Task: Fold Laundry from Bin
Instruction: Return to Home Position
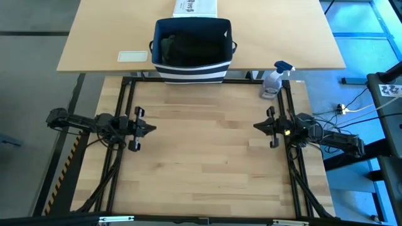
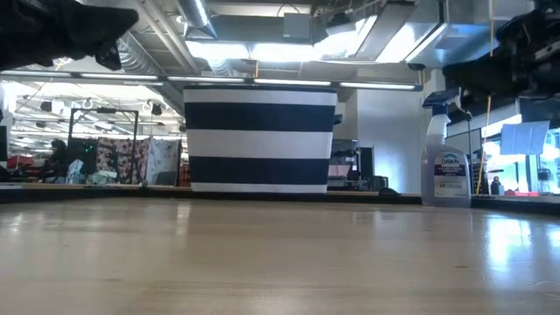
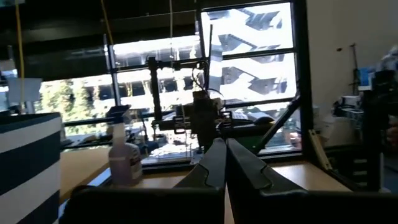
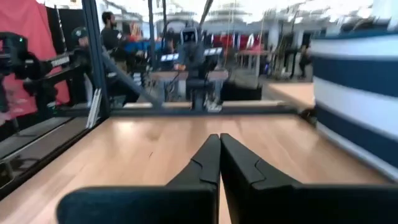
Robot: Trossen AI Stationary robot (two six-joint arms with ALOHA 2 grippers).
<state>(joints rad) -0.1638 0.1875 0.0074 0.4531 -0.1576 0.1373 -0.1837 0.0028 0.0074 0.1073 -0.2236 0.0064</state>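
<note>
A spray bottle [image 1: 272, 81] stands at the near counter's [image 1: 207, 163] far right corner. On the far counter [image 1: 282, 37], a white printed box [image 1: 195, 7] sits just behind the bin [image 1: 191, 70] and a pale card [image 1: 132, 56] lies to its left. The bin stands upright at that counter's near edge, mouth up, long axis left to right, dark laundry [image 1: 188, 49] inside. The left hand [image 1: 152, 128] and right hand [image 1: 256, 126] hover at the near counter's sides, tips facing, fingers pressed together.

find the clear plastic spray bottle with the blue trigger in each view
high view: clear plastic spray bottle, right of the navy white-striped fabric bin
low view: again right of the bin
left wrist view: beside the bin's striped wall
right wrist view: not in it
shared landmark: the bin
</note>
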